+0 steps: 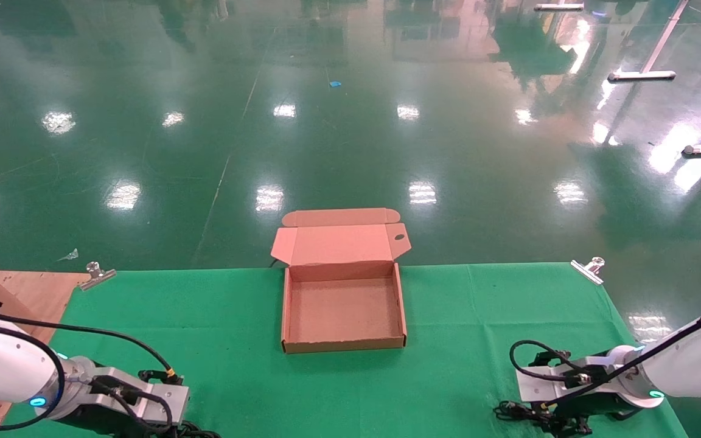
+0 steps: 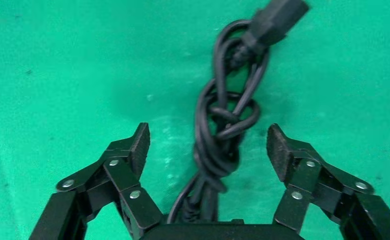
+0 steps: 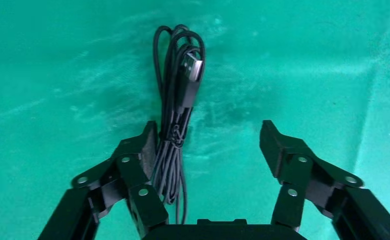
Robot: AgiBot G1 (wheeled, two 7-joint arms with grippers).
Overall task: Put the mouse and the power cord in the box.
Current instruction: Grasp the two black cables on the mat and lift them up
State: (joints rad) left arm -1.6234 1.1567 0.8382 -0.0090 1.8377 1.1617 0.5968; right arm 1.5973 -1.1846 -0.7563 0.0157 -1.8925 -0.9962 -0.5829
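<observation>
**Both claws low and spread over the cables, box waiting open**

The left gripper (image 2: 208, 145) sits low at the near left corner of the green cloth (image 1: 478, 316), its fingers (image 2: 133, 147) spread wide with the power cord (image 2: 223, 135) lying twisted on the cloth right between them, untouched. The cord's thick plug (image 2: 278, 20) points away from the claw and runs partly off the picture's edge; its near end vanishes under the gripper body.

Over at the near right corner, the right gripper (image 3: 208, 145) is down low too, jaws wide apart. A thin bundled cable (image 3: 175, 115) with a flat USB plug (image 3: 193, 70) lies against one finger (image 3: 143, 150), not centred in the gap. The mouse itself cannot be made out in any view.

From the head camera both claws are cut off by the bottom edge. The box (image 1: 343, 345) stands at the cloth's far middle, lid (image 1: 338, 243) folded back, well apart from both arms.
</observation>
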